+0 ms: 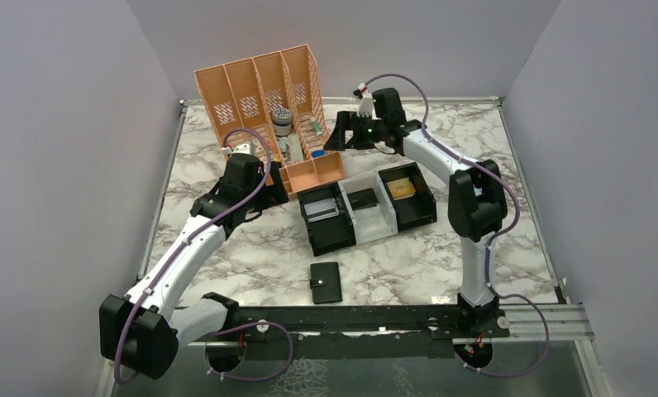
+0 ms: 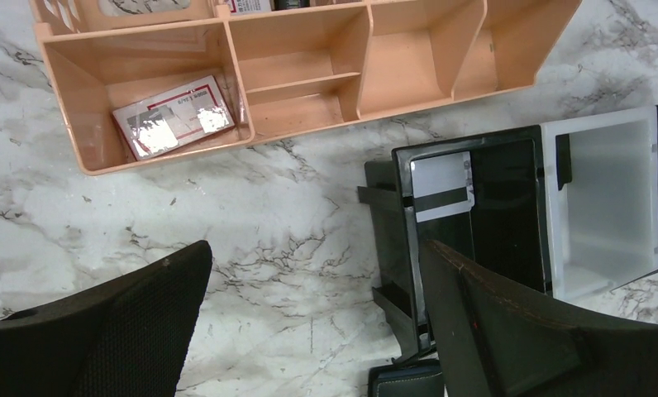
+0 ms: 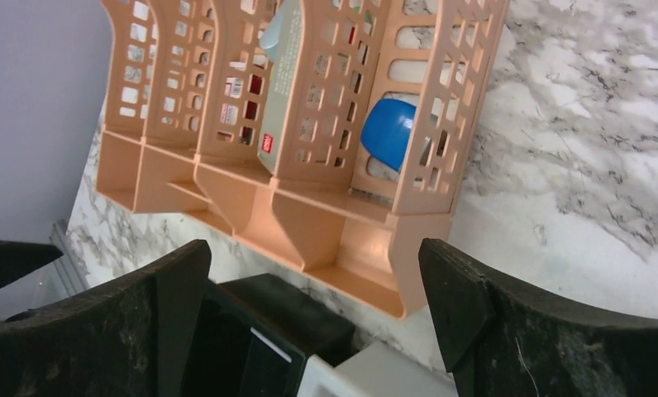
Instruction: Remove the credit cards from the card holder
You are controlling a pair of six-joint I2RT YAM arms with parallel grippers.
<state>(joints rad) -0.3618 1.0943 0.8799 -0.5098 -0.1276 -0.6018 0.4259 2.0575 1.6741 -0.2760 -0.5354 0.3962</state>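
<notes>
Spread wide and holding nothing, the black fingers of the left gripper (image 2: 316,256) and the right gripper (image 3: 316,248) are seen in the foreground of the wrist views. The left is poised near the left end of a row of black and white square open trays (image 1: 375,219). The right is held by the peach-orange plastic desk organiser (image 1: 264,91) at the far side. The small black bifold card holder (image 1: 326,282) is found lying shut on the white marble-patterned table (image 1: 251,256), near the front edge between the arm bases and well apart from both grippers. No credit cards are seen drawn from it, so the task is judged not begun: the holder is not yet reached, opened or emptied.
</notes>
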